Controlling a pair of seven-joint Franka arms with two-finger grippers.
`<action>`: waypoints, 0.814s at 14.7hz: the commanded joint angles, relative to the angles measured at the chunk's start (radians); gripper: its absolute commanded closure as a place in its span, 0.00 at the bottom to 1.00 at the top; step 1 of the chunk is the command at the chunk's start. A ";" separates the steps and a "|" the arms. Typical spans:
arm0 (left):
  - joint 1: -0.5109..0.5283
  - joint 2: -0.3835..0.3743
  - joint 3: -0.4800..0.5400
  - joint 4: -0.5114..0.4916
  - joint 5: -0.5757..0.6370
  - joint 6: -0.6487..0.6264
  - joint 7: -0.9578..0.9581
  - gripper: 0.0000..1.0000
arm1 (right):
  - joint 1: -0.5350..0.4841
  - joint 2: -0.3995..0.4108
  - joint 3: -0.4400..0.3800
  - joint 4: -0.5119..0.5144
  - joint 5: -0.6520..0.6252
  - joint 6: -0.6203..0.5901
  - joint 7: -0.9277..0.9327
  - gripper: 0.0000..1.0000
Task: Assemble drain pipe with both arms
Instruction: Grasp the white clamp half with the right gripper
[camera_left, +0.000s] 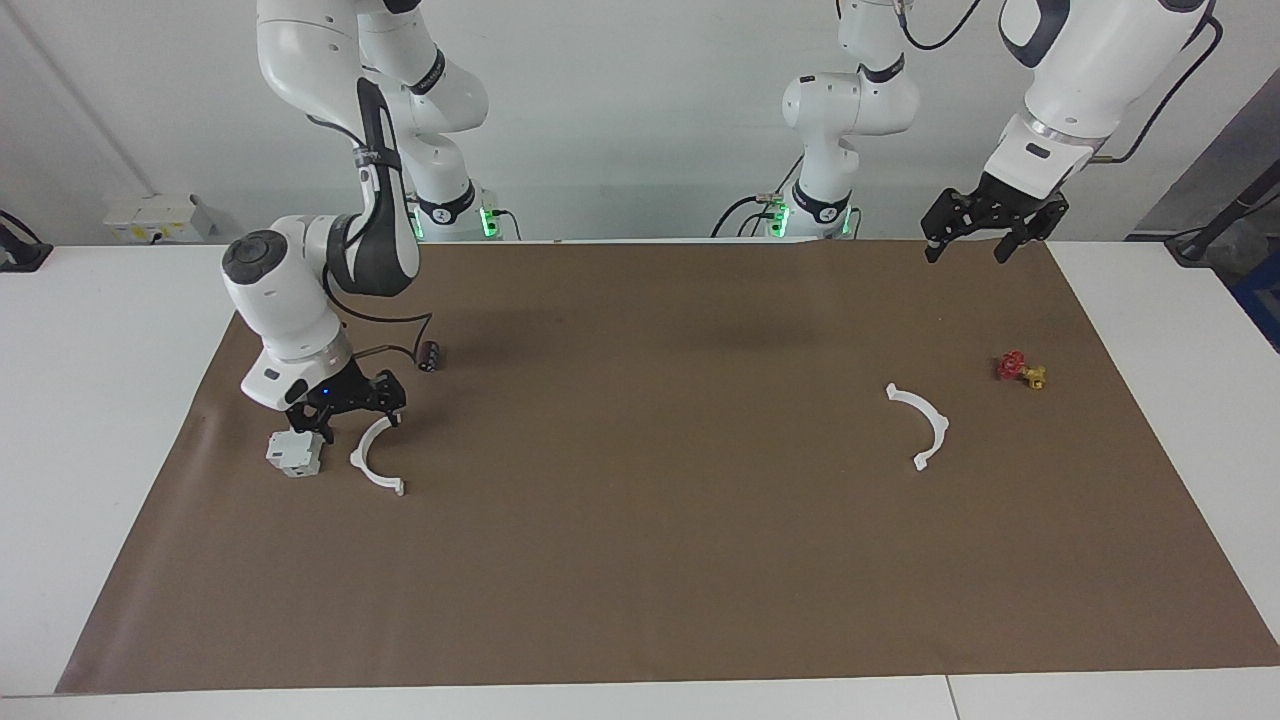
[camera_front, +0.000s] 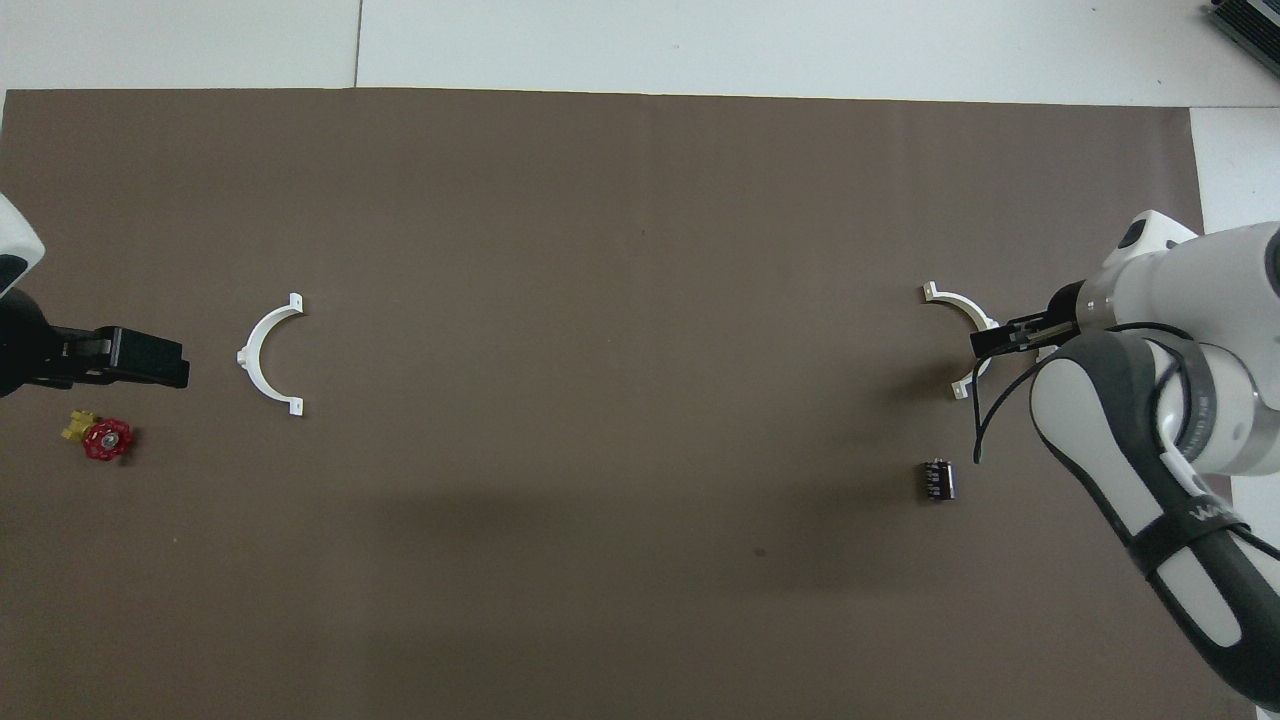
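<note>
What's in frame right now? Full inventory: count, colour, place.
half-ring arc: 1, white, on the brown mat at the right arm's end, beside the boxy block, right gripper low over it
second half-ring arc: 1, white, on the mat toward the left arm's end, untouched
boxy block: 1, grey-white, beside the first arc, nearer the mat's edge
small cylinder: 1, black, nearer to the robots than the first arc
valve handle piece: 1, red and yellow, toward the left arm's end, nearer the mat's edge than the second arc
mat: 1, brown, covering the white table
right gripper: 1, black, open, down at the first arc
left gripper: 1, black, open, raised over the mat's side, waiting
</note>
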 joint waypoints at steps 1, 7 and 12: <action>-0.004 -0.014 0.003 -0.008 0.017 -0.005 -0.007 0.00 | -0.011 -0.006 0.006 -0.021 0.034 0.044 -0.052 0.01; -0.004 -0.014 0.003 -0.008 0.017 -0.005 -0.007 0.00 | -0.030 0.054 0.006 -0.017 0.173 0.094 -0.181 0.05; -0.004 -0.014 0.003 -0.008 0.017 -0.005 -0.007 0.00 | -0.030 0.076 0.003 -0.018 0.207 0.125 -0.262 0.61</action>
